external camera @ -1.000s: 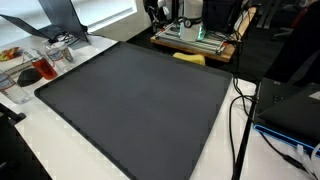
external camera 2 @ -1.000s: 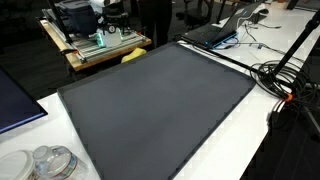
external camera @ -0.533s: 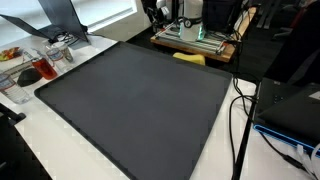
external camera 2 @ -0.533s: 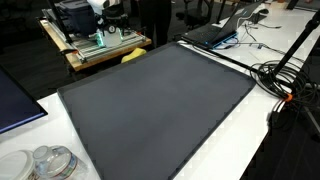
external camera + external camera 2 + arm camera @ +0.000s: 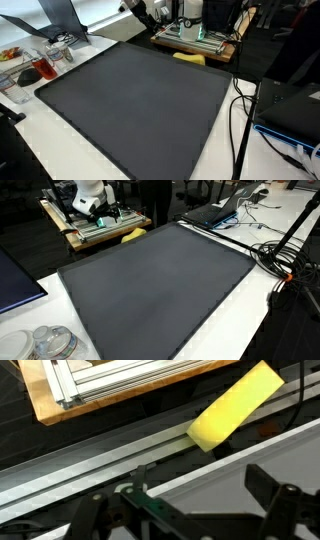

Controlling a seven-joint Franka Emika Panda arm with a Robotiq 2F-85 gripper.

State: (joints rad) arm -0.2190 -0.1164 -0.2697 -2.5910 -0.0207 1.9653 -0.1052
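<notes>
A yellow sponge [image 5: 188, 58] [image 5: 133, 235] lies at the far edge of the big dark mat [image 5: 140, 105] [image 5: 155, 280], beside a wooden cart. In the wrist view the sponge [image 5: 232, 405] sits at the upper right, across a metal rail from the mat's edge. My gripper [image 5: 180, 510] is open; its two dark fingers stand wide apart at the bottom of that view with nothing between them. It hovers short of the sponge and does not touch it. The white arm [image 5: 85, 195] [image 5: 137, 8] shows at the top of both exterior views, above the cart.
A wooden cart [image 5: 195, 35] [image 5: 95, 225] with equipment stands behind the mat. Black cables [image 5: 240, 110] [image 5: 280, 255] run along one side, near a laptop [image 5: 215, 212]. Glass and plastic containers [image 5: 40, 65] [image 5: 50, 342] sit on the white table beside the mat.
The white arm has come further into view at the top of both exterior views, over the cart. The sponge and the mat have not moved.
</notes>
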